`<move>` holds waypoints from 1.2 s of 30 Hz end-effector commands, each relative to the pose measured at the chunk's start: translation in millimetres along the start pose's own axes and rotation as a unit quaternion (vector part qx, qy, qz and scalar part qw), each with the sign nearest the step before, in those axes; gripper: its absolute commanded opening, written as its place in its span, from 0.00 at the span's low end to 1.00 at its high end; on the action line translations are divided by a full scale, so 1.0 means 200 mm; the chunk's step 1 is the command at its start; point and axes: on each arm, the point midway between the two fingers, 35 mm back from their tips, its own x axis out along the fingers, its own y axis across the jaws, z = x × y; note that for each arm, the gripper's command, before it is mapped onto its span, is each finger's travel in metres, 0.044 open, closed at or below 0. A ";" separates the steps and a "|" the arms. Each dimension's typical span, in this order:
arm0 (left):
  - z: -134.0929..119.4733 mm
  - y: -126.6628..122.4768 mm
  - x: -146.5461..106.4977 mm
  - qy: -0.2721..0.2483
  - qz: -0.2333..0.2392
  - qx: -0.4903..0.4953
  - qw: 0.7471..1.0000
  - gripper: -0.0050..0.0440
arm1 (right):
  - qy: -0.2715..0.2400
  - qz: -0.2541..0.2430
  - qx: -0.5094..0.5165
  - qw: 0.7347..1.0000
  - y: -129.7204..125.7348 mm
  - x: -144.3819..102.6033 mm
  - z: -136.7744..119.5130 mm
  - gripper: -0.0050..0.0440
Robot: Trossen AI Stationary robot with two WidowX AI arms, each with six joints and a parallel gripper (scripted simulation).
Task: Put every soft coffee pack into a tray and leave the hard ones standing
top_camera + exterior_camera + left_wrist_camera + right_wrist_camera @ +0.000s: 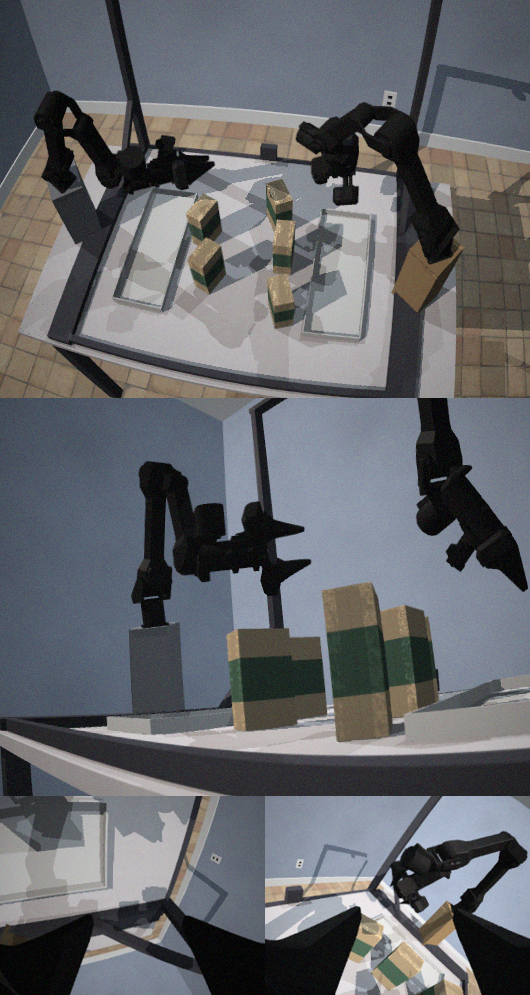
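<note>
Five tan coffee packs with green bands stand upright. Three form a row, the far pack (279, 202), the middle pack (283, 245) and the near pack (280, 300), beside the left arm's tray (314, 280) (106, 854). Two more, a far pack (204, 217) and a near pack (206, 265), stand beside the right arm's tray (132, 250). My left gripper (332, 185) (487, 570) (139, 920) is open and empty, high above the far end of its tray. My right gripper (205, 165) (305, 546) (408, 913) is open and empty, level in the air above the far end of its tray.
The left arm stands on a tan pedestal (425, 280) (436, 925), the right arm on a grey pedestal (156, 668). A dark frame (75, 300) rims the bench, with two uprights at the back. Both trays hold nothing.
</note>
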 end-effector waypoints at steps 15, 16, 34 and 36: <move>0.48 -0.01 -0.21 -0.077 0.110 0.278 0.951 0.83 | -0.006 -0.006 -0.005 1.000 -0.03 0.00 0.02 0.82; 0.52 0.00 -0.23 -0.079 0.120 0.295 0.945 0.83 | -0.006 -0.006 -0.005 1.000 -0.03 0.00 0.02 0.82; 0.85 0.08 -0.45 -0.071 0.249 0.496 0.829 0.83 | -0.006 -0.006 -0.005 1.000 -0.03 0.00 0.02 0.82; 0.85 0.08 -0.45 -0.071 0.249 0.496 0.829 0.83 | -0.006 -0.006 -0.005 1.000 -0.03 0.00 0.02 0.82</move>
